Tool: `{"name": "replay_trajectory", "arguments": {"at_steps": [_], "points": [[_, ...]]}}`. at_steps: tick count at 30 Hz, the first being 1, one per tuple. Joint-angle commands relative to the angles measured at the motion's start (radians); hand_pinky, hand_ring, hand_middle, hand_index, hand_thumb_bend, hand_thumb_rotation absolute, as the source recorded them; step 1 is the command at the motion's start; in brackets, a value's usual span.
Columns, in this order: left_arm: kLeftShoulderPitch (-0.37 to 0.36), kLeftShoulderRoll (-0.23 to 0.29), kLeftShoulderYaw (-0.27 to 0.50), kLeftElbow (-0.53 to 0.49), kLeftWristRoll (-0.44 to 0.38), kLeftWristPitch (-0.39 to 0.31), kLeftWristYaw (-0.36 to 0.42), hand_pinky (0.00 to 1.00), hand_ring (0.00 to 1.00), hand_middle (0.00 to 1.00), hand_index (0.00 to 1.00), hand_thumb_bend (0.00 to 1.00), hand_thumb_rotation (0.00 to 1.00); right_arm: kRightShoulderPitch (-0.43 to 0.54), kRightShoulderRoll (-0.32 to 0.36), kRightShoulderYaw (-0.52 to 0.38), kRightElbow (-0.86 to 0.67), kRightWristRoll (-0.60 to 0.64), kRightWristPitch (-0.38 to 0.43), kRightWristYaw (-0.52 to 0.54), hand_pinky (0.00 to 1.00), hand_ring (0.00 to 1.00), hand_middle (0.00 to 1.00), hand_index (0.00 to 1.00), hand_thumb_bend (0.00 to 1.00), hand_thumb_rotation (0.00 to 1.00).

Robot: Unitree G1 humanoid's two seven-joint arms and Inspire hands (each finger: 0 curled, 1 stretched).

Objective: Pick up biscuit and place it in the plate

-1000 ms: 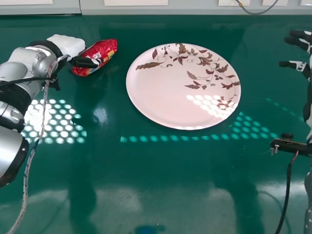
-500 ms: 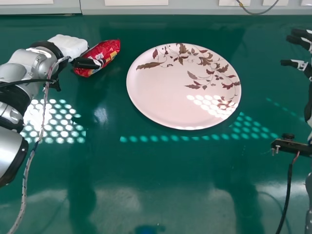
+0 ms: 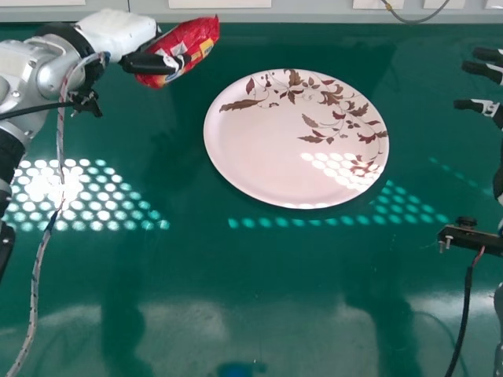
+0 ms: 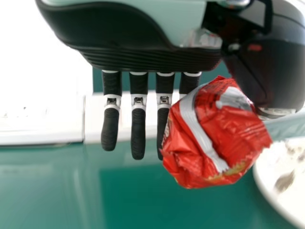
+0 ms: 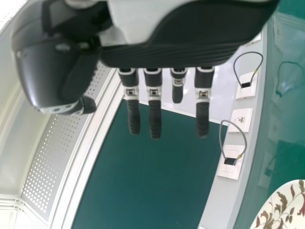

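At the upper left of the head view my left hand (image 3: 149,64) holds the red biscuit packet (image 3: 200,39) above the table, left of the plate. In the left wrist view the packet (image 4: 219,133) is pinched between the thumb and fingers of the left hand (image 4: 138,119). The round cream plate (image 3: 275,149) with a brown leaf pattern lies on the table. Its edge also shows as the plate (image 4: 274,176) in the left wrist view. My right hand (image 3: 489,69) is at the head view's right edge, and in the right wrist view the right hand (image 5: 154,112) has straight fingers.
A green table (image 3: 236,290) lies below, with a grey ledge (image 3: 314,17) and white sockets along its far side. A black bracket (image 3: 470,236) with a cable stands at the right. Light spots fall on the table and plate.
The left hand has risen and moved away toward the far side and a little right, with the packet lifted along. Plate and table stay as they were; the right hand has barely shifted.
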Motion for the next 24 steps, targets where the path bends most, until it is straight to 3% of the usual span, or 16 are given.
{"name": "replay_trajectory", "arguments": {"at_steps": [1, 5, 8, 14, 24], "points": [[0.032, 0.023, 0.042, -0.095, -0.036, 0.003, -0.027, 0.32, 0.44, 0.53, 0.48, 0.47, 0.0, 0.013, 0.002, -0.003, -0.005, -0.008, -0.008, -0.003, 0.56, 0.67, 0.72, 0.74, 0.52, 0.27], [0.065, 0.027, 0.086, -0.238, -0.058, 0.041, -0.078, 0.3, 0.43, 0.54, 0.49, 0.47, 0.0, 0.01, 0.005, -0.004, -0.001, 0.006, -0.012, 0.001, 0.54, 0.66, 0.72, 0.74, 0.51, 0.25], [0.076, 0.02, 0.106, -0.296, -0.079, 0.014, -0.091, 0.31, 0.44, 0.53, 0.49, 0.47, 0.0, 0.004, 0.008, -0.001, 0.0, 0.004, -0.008, -0.004, 0.54, 0.65, 0.71, 0.74, 0.52, 0.24], [0.081, -0.028, 0.088, -0.336, -0.093, -0.065, -0.092, 0.3, 0.42, 0.52, 0.5, 0.47, 0.0, -0.003, 0.018, 0.007, -0.014, 0.0, 0.023, -0.013, 0.55, 0.66, 0.71, 0.74, 0.53, 0.24], [0.115, -0.142, 0.061, -0.376, -0.079, -0.11, -0.092, 0.31, 0.43, 0.54, 0.49, 0.47, 0.0, -0.007, 0.026, 0.02, -0.051, -0.02, 0.086, -0.031, 0.58, 0.69, 0.74, 0.75, 0.56, 0.24]]}}
